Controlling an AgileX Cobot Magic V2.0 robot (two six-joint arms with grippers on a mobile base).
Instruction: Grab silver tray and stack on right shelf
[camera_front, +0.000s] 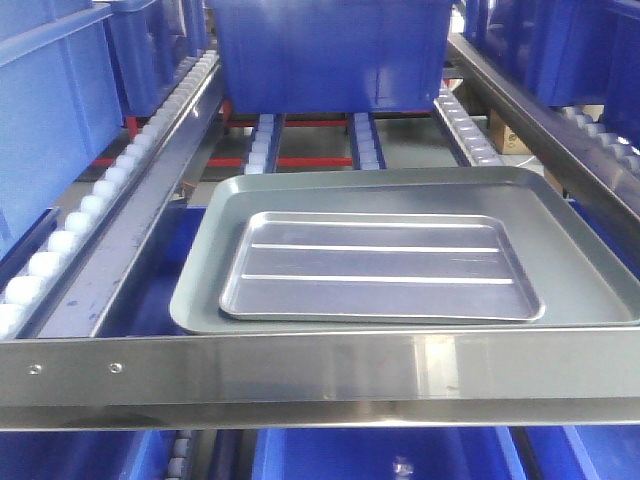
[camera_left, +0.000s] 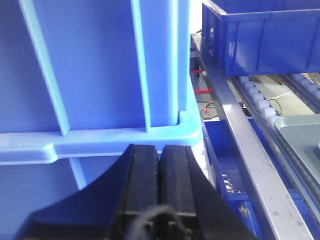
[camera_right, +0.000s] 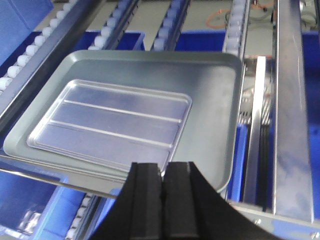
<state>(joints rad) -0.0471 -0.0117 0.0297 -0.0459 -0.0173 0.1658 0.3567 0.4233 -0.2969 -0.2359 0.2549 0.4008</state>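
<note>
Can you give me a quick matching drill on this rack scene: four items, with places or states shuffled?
Items:
1. silver tray
2. grey tray
3. blue bin
4. left gripper

Places or states:
A. jaws shut, facing a blue crate wall
B. farther up the rollers, behind both trays
C. nested inside a larger tray
D. resting on the shelf just behind its front bar

Pairs: 1-C, 2-D, 3-B, 4-A

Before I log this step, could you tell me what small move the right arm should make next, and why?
Probably back the right gripper away: its fingers are shut and empty, and the silver tray already lies nested in the grey tray on the right shelf.
</note>
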